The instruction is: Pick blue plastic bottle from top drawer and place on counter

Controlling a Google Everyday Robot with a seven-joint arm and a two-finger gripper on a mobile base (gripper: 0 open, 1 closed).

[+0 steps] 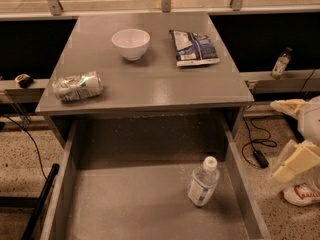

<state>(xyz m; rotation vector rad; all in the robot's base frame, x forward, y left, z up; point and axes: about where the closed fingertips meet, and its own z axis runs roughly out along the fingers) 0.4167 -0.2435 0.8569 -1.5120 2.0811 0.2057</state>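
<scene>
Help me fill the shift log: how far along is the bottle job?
Done: the top drawer is open. In hand: nothing yet; the end effector hangs off to the right of the drawer, apart from the blue plastic bottle. Left: grasp the bottle, which sits on the drawer floor near the right wall, and set it on the counter.

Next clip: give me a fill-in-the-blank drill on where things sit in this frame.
1. The blue plastic bottle, with its ___ cap, sits in the top drawer.
2. On the counter, the white bowl stands ___ of the snack bag in the picture.
3. Near the counter's left edge lies a crushed ___.
4. The gripper is outside the drawer, at the picture's ___ edge.
Missing words: white; left; can; right.
</scene>
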